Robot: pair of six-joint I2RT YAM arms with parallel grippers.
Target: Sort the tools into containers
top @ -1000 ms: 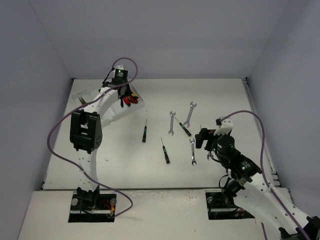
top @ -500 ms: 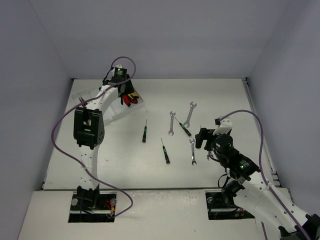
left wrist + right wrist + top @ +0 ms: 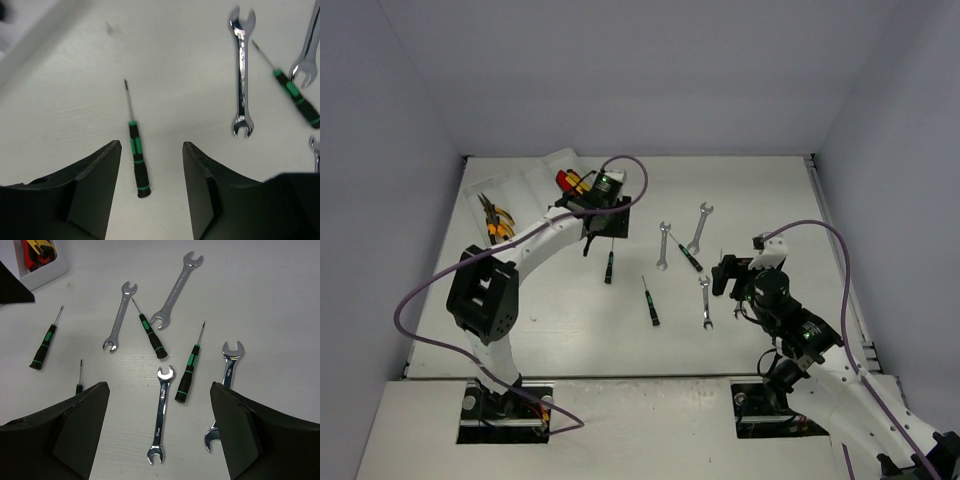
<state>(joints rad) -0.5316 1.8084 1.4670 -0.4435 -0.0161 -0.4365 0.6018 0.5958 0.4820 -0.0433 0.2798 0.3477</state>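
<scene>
My left gripper (image 3: 597,234) (image 3: 151,146) is open and empty, hovering just above a green-black screwdriver (image 3: 608,266) (image 3: 135,156) that lies between its jaws in the left wrist view. My right gripper (image 3: 728,276) (image 3: 159,388) is open and empty above a silver wrench (image 3: 705,303) (image 3: 161,412). More screwdrivers (image 3: 651,302) (image 3: 151,335) (image 3: 189,370) and wrenches (image 3: 663,246) (image 3: 699,228) (image 3: 225,375) lie mid-table. The white tray (image 3: 525,185) at the far left holds orange pliers (image 3: 495,218) and red and yellow knives (image 3: 574,181) (image 3: 35,250).
Grey walls close the table on three sides. The left arm's purple cable (image 3: 430,290) loops over the left part of the table. The tray's corner (image 3: 47,275) shows at the top left of the right wrist view.
My left arm has swung away from the tray, right and nearer, and now hangs over the screwdriver. The knives in the tray are now uncovered. The right arm has not moved.
</scene>
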